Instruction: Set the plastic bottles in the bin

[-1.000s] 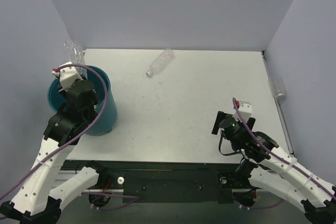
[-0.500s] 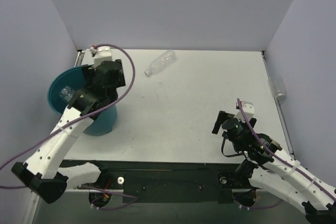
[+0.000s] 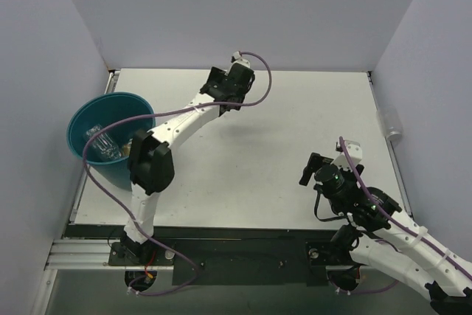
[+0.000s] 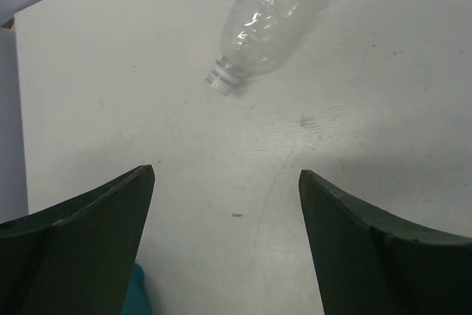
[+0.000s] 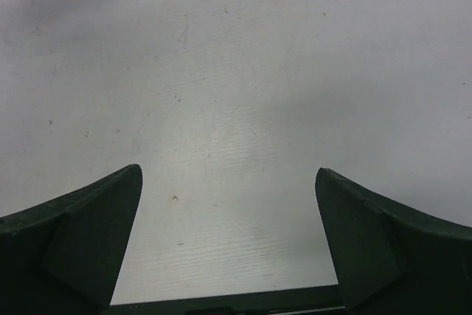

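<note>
One teal-blue bin [image 3: 110,97] stands at the left edge of the worktop [image 3: 280,130], mouth upward. Inside it a clear bottle [image 3: 103,143] lies on its side, with a scrap of yellow just beside it that is too small to identify. One loose bottle [image 4: 280,12], clear, unlabelled and crumpled, lies on its side at the far middle of the worktop, well apart from the bin. Its threaded neck points toward the left wrist camera, and in the overhead view the end of the left arm [image 3: 181,125] hides it. One clear bottle-like item [image 3: 389,122] lies off the worktop's right edge, by the wall. Left jaws: wide apart, empty, held above the worktop just short of the loose bottle's neck. Right jaws: wide apart, empty, over bare worktop at the near right. Change from a second ago: the left arm then hung over the bin, with a clear bottle showing at the far rim. It now stretches out to the far middle, and a bottle shows inside the bin. The right arm [image 3: 369,212] has scarcely moved.
</note>
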`<state>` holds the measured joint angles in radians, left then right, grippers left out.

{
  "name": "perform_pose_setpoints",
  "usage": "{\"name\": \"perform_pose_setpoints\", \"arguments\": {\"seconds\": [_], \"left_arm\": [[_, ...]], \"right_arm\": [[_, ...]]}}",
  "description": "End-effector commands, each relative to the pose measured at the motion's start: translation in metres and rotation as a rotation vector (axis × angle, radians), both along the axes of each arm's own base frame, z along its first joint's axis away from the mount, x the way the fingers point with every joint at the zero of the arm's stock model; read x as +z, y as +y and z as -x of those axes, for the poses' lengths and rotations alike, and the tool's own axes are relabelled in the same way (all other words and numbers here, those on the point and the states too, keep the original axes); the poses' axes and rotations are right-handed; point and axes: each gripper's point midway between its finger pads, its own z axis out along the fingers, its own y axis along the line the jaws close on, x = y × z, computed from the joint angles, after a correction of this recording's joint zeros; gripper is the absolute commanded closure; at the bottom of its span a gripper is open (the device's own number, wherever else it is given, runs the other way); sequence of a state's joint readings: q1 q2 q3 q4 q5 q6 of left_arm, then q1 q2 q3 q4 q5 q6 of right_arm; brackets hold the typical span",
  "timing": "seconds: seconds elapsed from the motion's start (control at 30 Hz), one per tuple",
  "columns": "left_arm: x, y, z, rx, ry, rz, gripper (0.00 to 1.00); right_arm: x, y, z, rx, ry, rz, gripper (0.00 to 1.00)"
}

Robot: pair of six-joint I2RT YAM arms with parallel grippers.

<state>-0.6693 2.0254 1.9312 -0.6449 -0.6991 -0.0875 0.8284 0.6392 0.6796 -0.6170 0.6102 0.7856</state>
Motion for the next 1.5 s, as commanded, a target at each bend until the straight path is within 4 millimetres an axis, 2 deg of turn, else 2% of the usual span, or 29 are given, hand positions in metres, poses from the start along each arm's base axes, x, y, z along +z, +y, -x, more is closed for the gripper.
{"name": "perform_pose_setpoints", "arguments": {"seconds": [0.0, 0.03, 0.07, 0.1, 0.13, 0.17, 0.2, 0.23, 0.33, 0.47, 0.7, 0.8, 1.03, 1.13, 1.2, 1.23, 1.27, 1.3, 1.33, 1.4, 1.43, 1.47], "left_arm": [[-0.003, -0.016, -0.039, -0.07, 0.026, 0.02, 0.09], [-0.03, -0.014, -0.05, -0.061, 0.072, 0.004, 0.09], [-0.022, -0.02, -0.057, -0.086, 0.067, 0.041, 0.09], [-0.046, -0.016, -0.067, -0.076, 0.106, 0.031, 0.09], [-0.043, -0.018, -0.074, -0.086, 0.102, 0.053, 0.09], [-0.056, -0.014, -0.082, -0.085, 0.123, 0.047, 0.09], [-0.057, -0.017, -0.086, -0.106, 0.128, 0.064, 0.09], [-0.068, -0.012, -0.092, -0.104, 0.146, 0.064, 0.09], [-0.085, -0.004, -0.105, -0.132, 0.161, 0.082, 0.09], [-0.109, 0.003, -0.112, -0.148, 0.199, 0.104, 0.09], [-0.134, -0.005, -0.123, -0.205, 0.218, 0.168, 0.08], [-0.156, 0.0, -0.127, -0.191, 0.254, 0.209, 0.08], [-0.182, -0.003, -0.122, -0.185, 0.305, 0.263, 0.09], [-0.185, -0.004, -0.119, -0.183, 0.313, 0.279, 0.19], [-0.184, -0.004, -0.117, -0.178, 0.309, 0.284, 0.34], [-0.179, -0.003, -0.118, -0.178, 0.3, 0.285, 0.38], [-0.18, -0.003, -0.117, -0.174, 0.3, 0.283, 0.48], [-0.176, -0.002, -0.117, -0.173, 0.296, 0.282, 0.5], [-0.175, -0.001, -0.115, -0.171, 0.296, 0.279, 0.58], [-0.166, 0.001, -0.113, -0.163, 0.29, 0.27, 0.66], [-0.153, -0.002, -0.111, -0.169, 0.272, 0.27, 0.74], [-0.15, -0.002, -0.107, -0.162, 0.274, 0.257, 0.76]], "right_arm": [[0.017, -0.01, 0.001, -0.038, -0.03, 0.021, 0.03], [0.017, -0.011, 0.002, -0.036, -0.03, 0.021, 0.03], [0.018, -0.013, 0.002, -0.04, -0.033, 0.025, 0.03], [0.019, -0.013, 0.003, -0.042, -0.037, 0.023, 0.03], [0.02, -0.015, 0.003, -0.046, -0.038, 0.025, 0.03], [0.02, -0.016, 0.004, -0.048, -0.036, 0.027, 0.03], [0.021, -0.017, 0.004, -0.055, -0.04, 0.023, 0.03], [0.021, -0.018, 0.005, -0.058, -0.043, 0.016, 0.03], [0.022, -0.019, 0.006, -0.067, -0.049, 0.007, 0.03], [0.019, -0.018, 0.006, -0.066, -0.037, 0.007, 0.03], [0.019, -0.014, 0.004, -0.055, -0.022, 0.03, 0.03], [0.017, -0.013, 0.005, -0.051, -0.015, 0.03, 0.04], [0.013, -0.013, 0.007, -0.059, -0.011, 0.031, 0.04], [0.012, -0.011, 0.006, -0.055, -0.005, 0.039, 0.04], [0.012, -0.009, 0.006, -0.05, -0.004, 0.039, 0.04], [0.012, -0.009, 0.006, -0.049, -0.004, 0.041, 0.04], [0.011, -0.008, 0.005, -0.047, -0.002, 0.042, 0.04], [0.011, -0.007, 0.005, -0.047, -0.002, 0.042, 0.04], [0.011, -0.006, 0.005, -0.045, -0.002, 0.038, 0.04], [0.01, -0.004, 0.004, -0.039, -0.001, 0.039, 0.04], [0.009, -0.003, 0.004, -0.038, 0.001, 0.041, 0.04], [0.008, -0.002, 0.004, -0.034, 0.0, 0.038, 0.04]]}}
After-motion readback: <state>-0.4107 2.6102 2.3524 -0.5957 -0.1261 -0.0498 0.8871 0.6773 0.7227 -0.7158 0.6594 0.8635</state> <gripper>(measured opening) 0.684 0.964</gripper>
